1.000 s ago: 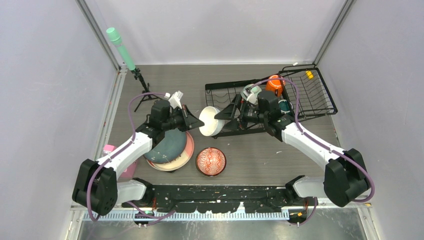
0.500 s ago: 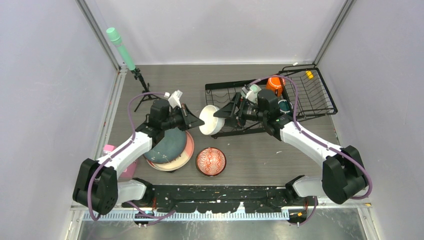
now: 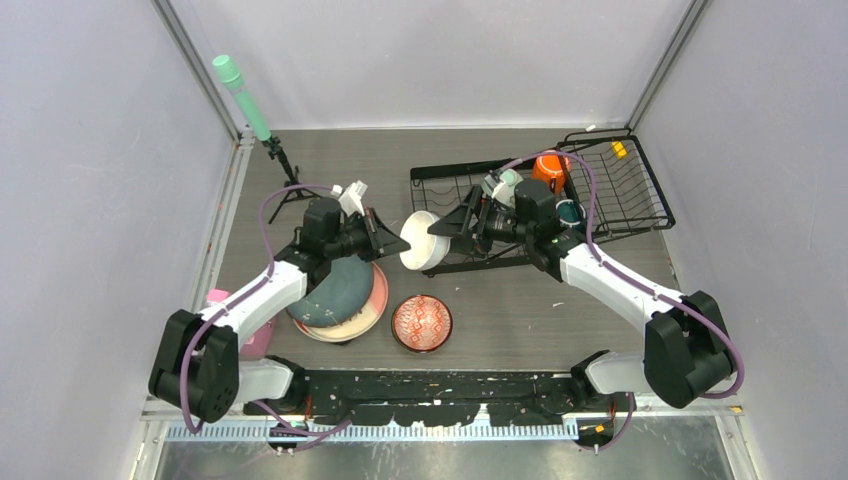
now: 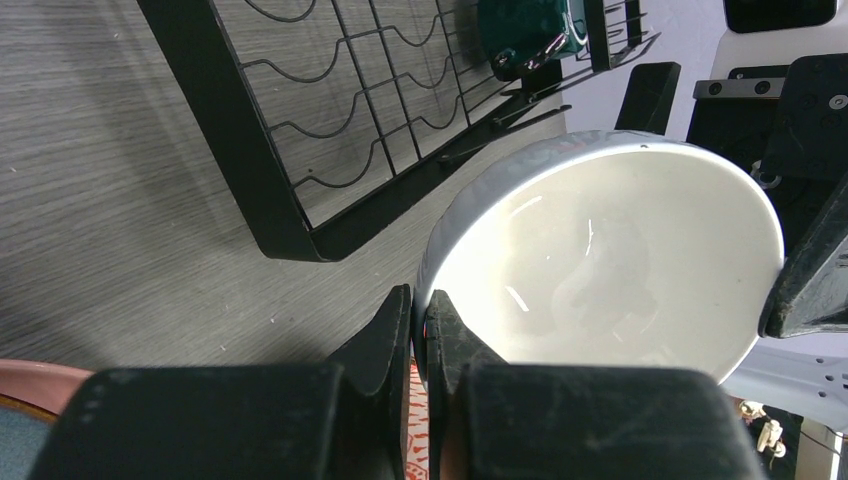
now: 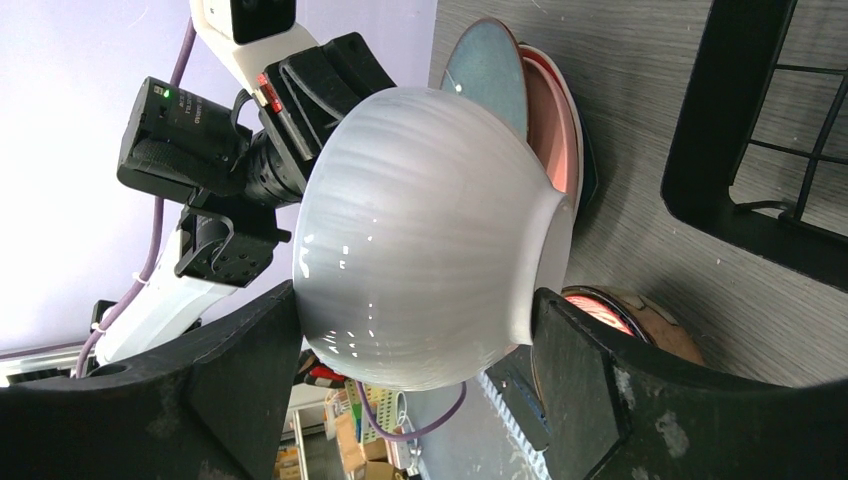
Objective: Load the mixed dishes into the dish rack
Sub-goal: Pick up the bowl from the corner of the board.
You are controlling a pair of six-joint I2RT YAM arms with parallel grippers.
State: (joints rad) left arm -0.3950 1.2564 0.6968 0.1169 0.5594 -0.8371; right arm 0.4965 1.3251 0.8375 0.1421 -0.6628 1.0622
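The right pincer (image 5: 418,292) has drawn in around the white bowl (image 3: 423,242) over the past second, and its jaws now appear to press the bowl's outer wall from both sides. The bowl hangs on edge above the counter (image 3: 500,310), just off the near-left corner of the rack (image 3: 452,171). The left pincer (image 4: 420,302) is clamped on its rim, jaws together. The handover looks nearly made, though the left must let go before the bowl can travel. Open room lies in the rack's gridded tray, just beside the bowl. The orange mug (image 3: 548,168) and teal mug (image 3: 567,210) sit farther right in the basket. The patterned bowl (image 3: 421,322) and stacked plates (image 3: 340,292) wait on the counter nearer the arm bases.
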